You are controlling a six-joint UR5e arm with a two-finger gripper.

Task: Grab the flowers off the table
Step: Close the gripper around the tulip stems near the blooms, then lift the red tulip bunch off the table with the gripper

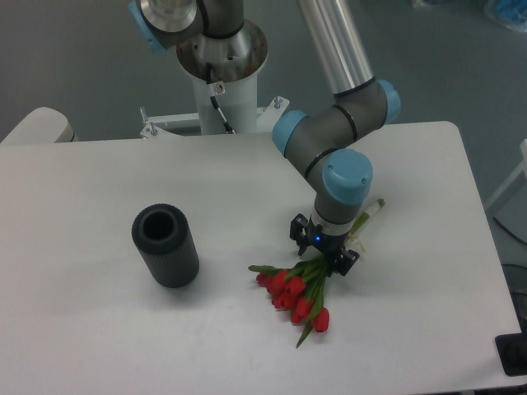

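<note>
The flowers (295, 295), a small bunch of red tulips with green stems and leaves, lie on the white table (99, 329) right of centre. The heads point to the front and the stems (372, 212) run back to the right. My gripper (326, 257) points straight down over the stems just behind the heads. Its fingers stand spread, one on each side of the stems. The fingertips are hidden under the gripper body, so I cannot see whether they touch the stems. The bunch rests on the table.
A dark grey ribbed cylinder vase (165, 245) stands left of the flowers, about a hand's width away. The robot base (221, 74) is at the back edge. The table's right edge (486, 239) is well away from the stems' ends.
</note>
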